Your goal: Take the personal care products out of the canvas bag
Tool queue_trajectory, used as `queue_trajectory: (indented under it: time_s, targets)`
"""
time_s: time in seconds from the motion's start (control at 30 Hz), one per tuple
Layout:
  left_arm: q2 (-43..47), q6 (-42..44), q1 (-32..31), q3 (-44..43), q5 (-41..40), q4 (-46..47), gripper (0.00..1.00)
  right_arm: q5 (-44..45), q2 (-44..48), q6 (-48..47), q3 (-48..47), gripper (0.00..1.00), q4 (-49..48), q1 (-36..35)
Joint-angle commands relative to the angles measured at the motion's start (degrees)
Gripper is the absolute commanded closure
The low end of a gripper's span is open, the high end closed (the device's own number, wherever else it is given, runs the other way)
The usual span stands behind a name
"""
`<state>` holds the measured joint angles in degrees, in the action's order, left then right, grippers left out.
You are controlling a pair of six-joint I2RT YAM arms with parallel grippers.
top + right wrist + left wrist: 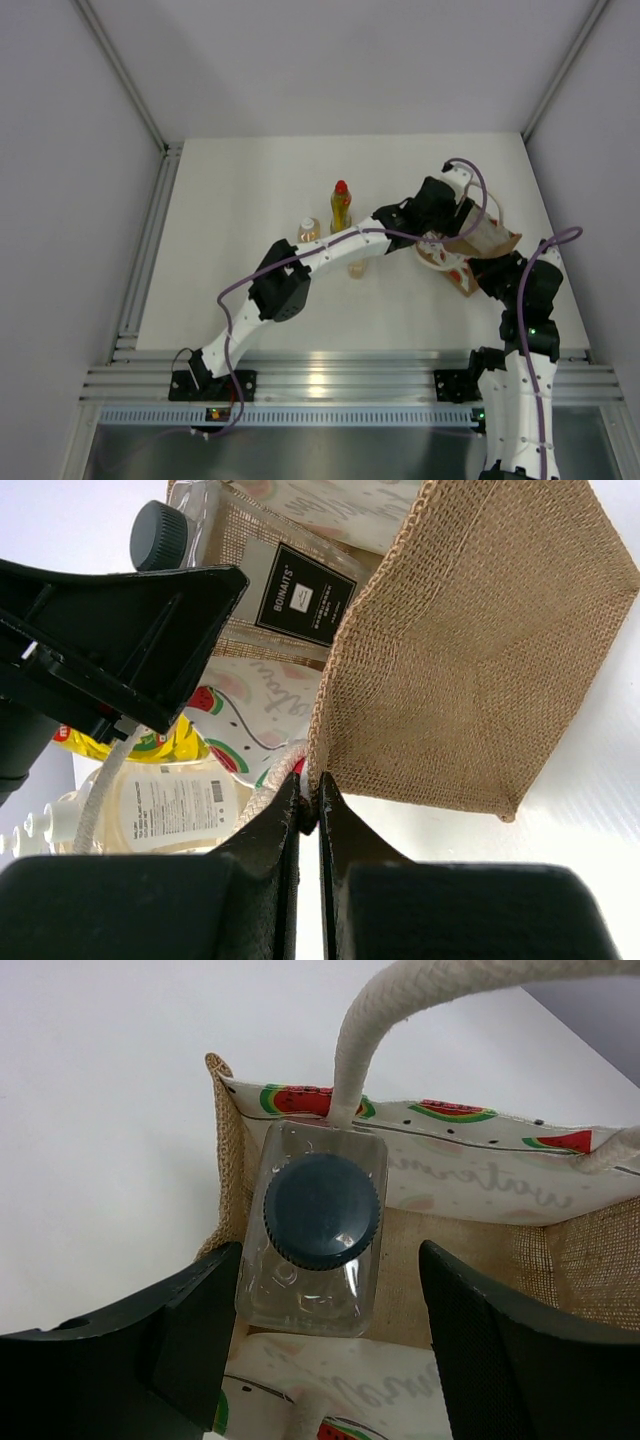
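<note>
White tabletop point(250, 190) inside pale grey enclosure walls point(60, 150). Aluminium side rail point(148, 250) runs along the table's left edge, and a wider slotted front rail point(340, 378) crosses the near edge. Brushed metal sheet point(330, 455) sits below that. Small orange light point(213, 413) on the front strip, possibly an LED, too small to tell.

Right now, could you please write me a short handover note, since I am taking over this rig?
Left gripper: open, astride the clear bottle, which stands inside the canvas bag; not yet closed on it.
Right gripper: shut on the bag's edge.
Done: the yellow bottle, an amber bottle and a second amber bottle, partly hidden under the left arm, are out on the table.
Left: grip the clear bottle, lift it out and set it down.
</note>
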<state>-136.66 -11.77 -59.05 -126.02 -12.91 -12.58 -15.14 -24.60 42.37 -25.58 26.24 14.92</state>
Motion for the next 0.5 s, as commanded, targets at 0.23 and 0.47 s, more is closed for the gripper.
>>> queue_trajectory:
  time_s: [0.23,0.47]
  targets:
    - [-3.26,2.28,0.42,-2.48,-1.24,7.65,0.35,-0.42,-0.45,-1.24,-2.28,1.0,-3.56,0.29]
    - [-5.02,3.42,0.42,-4.15,-1.16,8.53,0.71,-0.33,-1.06,-1.41,-2.63,1.0,-3.65,0.29]
